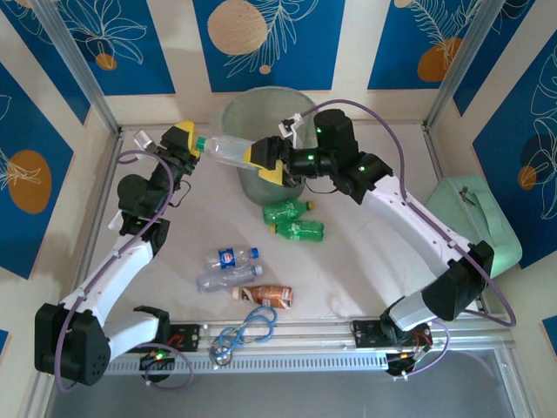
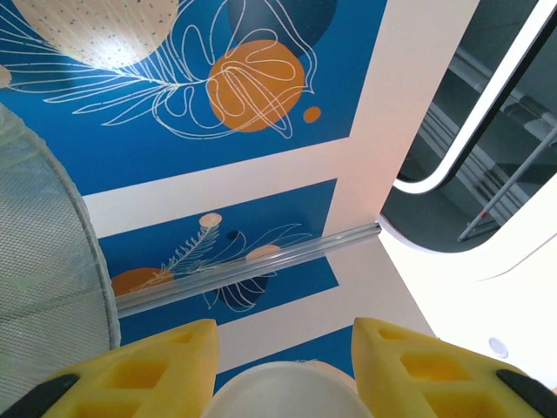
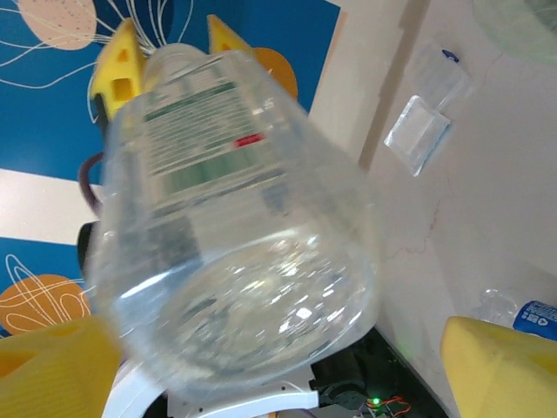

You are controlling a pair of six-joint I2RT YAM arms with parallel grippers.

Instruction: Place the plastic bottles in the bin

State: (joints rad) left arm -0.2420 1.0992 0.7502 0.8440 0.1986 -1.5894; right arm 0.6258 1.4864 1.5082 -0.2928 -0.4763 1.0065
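A clear plastic bottle (image 1: pixel 228 150) with a green-printed label hangs level in the air in front of the bin (image 1: pixel 261 109), a translucent grey-green bucket. My left gripper (image 1: pixel 193 144) is shut on its cap end; in the left wrist view the white neck (image 2: pixel 283 392) sits between the yellow fingers (image 2: pixel 165 370). My right gripper (image 1: pixel 262 164) is open at the bottle's base (image 3: pixel 235 261), its fingers (image 3: pixel 500 366) wide apart and the right one clear of the bottle. Several more bottles lie on the table: two green (image 1: pixel 294 219), two clear, one with a blue label (image 1: pixel 228 266), and one brown (image 1: pixel 264 295).
A blue-grey looped cable (image 1: pixel 244 331) lies by the near rail. A mint green case (image 1: pixel 474 218) stands at the right wall. Clear plastic packets (image 3: pixel 418 131) lie on the table by the far left wall. The bin's mesh-like wall (image 2: pixel 43 287) rises at the left of the left wrist view.
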